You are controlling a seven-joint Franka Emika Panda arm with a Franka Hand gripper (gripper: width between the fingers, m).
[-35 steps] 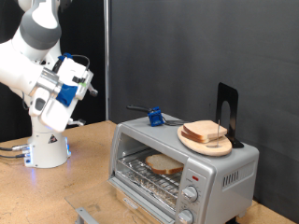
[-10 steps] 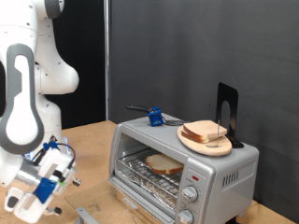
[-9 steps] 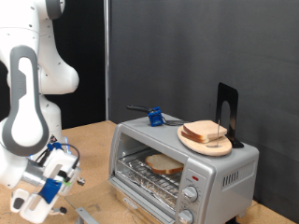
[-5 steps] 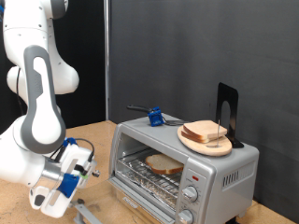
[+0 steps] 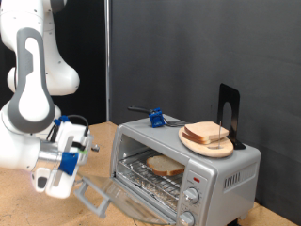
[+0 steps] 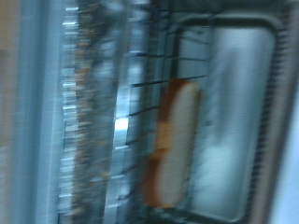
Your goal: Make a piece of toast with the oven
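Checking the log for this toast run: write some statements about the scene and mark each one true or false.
1. A pale bread slice with a brown crust lies on the wire rack inside the silver-grey toaster oven. True.
2. The round wooden plate on the oven is bare. False: it carries bread.
3. The gripper holds the slice. False: nothing shows between its fingers.
4. A small blue object sits on the oven's top. True.
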